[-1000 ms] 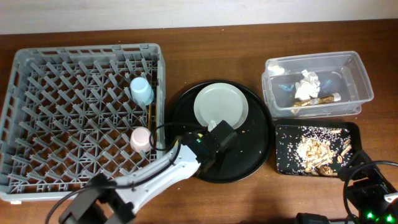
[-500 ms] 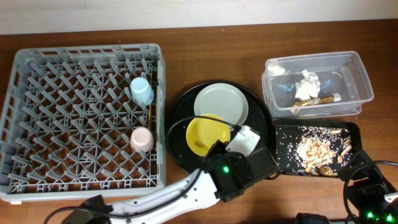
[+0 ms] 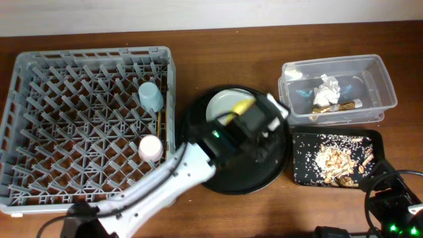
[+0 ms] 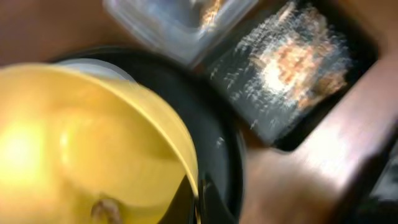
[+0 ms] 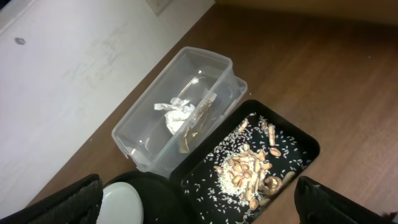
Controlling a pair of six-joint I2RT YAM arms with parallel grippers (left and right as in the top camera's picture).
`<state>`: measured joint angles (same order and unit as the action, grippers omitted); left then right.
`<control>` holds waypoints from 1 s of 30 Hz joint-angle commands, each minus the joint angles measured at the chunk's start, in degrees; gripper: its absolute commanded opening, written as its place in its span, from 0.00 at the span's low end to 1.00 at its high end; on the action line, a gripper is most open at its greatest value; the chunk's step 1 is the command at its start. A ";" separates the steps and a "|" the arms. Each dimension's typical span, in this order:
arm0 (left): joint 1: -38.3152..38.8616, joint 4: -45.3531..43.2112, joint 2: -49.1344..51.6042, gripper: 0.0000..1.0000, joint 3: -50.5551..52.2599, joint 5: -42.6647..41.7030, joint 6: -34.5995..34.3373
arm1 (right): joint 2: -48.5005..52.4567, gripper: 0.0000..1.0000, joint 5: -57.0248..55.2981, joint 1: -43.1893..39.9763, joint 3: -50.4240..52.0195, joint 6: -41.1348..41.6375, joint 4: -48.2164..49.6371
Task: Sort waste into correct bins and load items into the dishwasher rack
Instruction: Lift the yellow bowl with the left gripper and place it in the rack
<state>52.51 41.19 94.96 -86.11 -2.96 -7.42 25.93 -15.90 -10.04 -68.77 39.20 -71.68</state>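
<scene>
The left claw (image 3: 250,114) is clamped on the rim of the small yellow bowl (image 4: 93,143), above the round black tray (image 3: 198,112), right of the dishwasher rack (image 3: 39,86). Bowl probably light, rigid, slippery; a firm rim pinch suits it.

Clear tub (image 5: 208,73) holds napkin (image 5: 175,116); black tray (image 5: 300,140) beside it holds scraps (image 5: 250,172).
</scene>
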 commanded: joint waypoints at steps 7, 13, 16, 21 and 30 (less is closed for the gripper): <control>-1.11 -46.66 9.18 0.00 -1.42 -43.25 -14.23 | 0.09 0.99 -0.15 -0.11 -0.02 -0.22 0.04; -0.26 -97.02 26.56 0.00 -1.42 -61.90 -58.71 | 0.09 0.99 -0.15 -0.11 -0.02 -0.22 0.02; -4.85 -106.71 27.65 0.00 -2.14 -68.46 -64.41 | 0.09 0.99 -0.15 -0.11 -0.02 -0.22 0.02; -23.80 -106.77 21.88 0.00 -2.23 -73.20 -72.11 | 0.09 0.99 -0.15 -0.11 -0.02 -0.22 0.02; -66.64 -94.23 19.58 0.00 1.22 -80.81 -82.34 | 0.09 0.99 -0.15 -0.11 -0.02 -0.22 0.04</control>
<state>-12.08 -61.17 115.87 -87.46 -80.68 -95.46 26.17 -15.51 -10.04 -68.62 39.13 -71.77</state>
